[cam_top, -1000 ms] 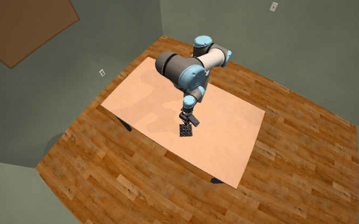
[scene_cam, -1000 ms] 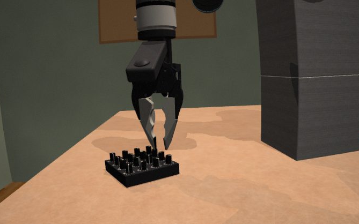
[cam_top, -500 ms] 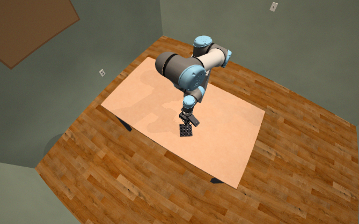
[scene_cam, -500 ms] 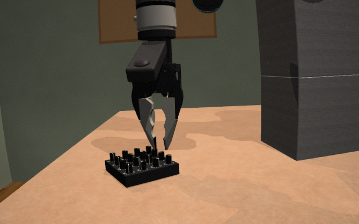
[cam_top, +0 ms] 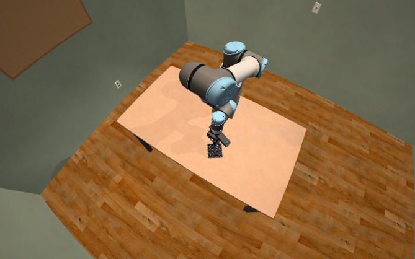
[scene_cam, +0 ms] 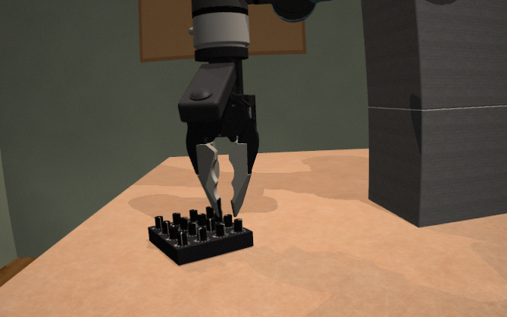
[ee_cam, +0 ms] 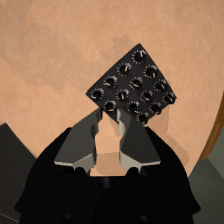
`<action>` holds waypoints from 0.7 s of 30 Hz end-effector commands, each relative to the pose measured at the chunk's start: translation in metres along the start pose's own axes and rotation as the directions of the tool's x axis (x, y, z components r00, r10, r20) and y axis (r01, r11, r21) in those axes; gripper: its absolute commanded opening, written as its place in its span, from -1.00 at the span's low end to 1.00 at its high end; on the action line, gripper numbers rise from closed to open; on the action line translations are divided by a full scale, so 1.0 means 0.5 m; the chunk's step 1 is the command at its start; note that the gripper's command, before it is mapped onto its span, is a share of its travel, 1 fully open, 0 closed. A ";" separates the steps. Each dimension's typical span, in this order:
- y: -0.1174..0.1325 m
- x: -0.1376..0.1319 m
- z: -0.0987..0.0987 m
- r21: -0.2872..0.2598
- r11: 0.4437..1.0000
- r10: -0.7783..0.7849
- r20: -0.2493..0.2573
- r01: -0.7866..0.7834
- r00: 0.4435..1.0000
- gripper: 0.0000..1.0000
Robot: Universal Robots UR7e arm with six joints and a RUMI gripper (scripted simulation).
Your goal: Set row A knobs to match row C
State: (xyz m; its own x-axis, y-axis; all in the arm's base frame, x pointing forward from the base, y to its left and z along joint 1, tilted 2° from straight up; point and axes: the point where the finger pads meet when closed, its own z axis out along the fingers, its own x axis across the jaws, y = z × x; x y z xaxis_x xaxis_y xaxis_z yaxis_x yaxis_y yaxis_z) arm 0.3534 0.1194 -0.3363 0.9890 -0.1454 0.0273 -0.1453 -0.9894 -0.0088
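Observation:
The knob box (cam_top: 215,157) (scene_cam: 215,252) (ee_cam: 109,94) is a flat black square block with a grid of black knobs with white pointer lines, surrounded by white marks. It shows turned like a diamond in the wrist view. My gripper (cam_top: 214,144) (scene_cam: 226,214) (ee_cam: 109,108) points down at the edge of the box nearest the arm. Its fingertips are a narrow gap apart, with no knob seen held between them. The fingers hide some knobs at the lower corner in the wrist view. The socket and the row letters cannot be made out, and most pointer directions are too small to read.
The box lies on the pale table (cam_top: 250,173) (scene_cam: 326,255). A tall dark grey column (scene_cam: 464,157) stands to the right in the exterior view. The arm (cam_top: 207,80) reaches over the table from the back, and its shadows fall on the top.

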 end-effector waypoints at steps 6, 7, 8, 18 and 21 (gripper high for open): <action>0.000 0.001 0.013 0.000 1.000 0.000 -0.001 0.000 1.000 -0.78; 0.000 0.001 0.014 0.000 1.000 0.000 -0.001 0.000 1.000 -0.78; 0.000 0.001 0.014 0.000 1.000 0.000 -0.001 0.000 1.000 -0.78; 0.000 0.001 0.014 0.000 1.000 0.000 -0.001 0.000 1.000 -0.78; 0.000 0.001 0.014 0.000 1.000 0.000 -0.001 0.000 1.000 -0.78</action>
State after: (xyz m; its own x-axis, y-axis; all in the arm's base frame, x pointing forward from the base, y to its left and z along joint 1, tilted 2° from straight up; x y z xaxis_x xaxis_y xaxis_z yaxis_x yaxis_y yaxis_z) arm 0.3536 0.1195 -0.3436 0.9890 -0.1455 0.0273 -0.1453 -0.9894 -0.0088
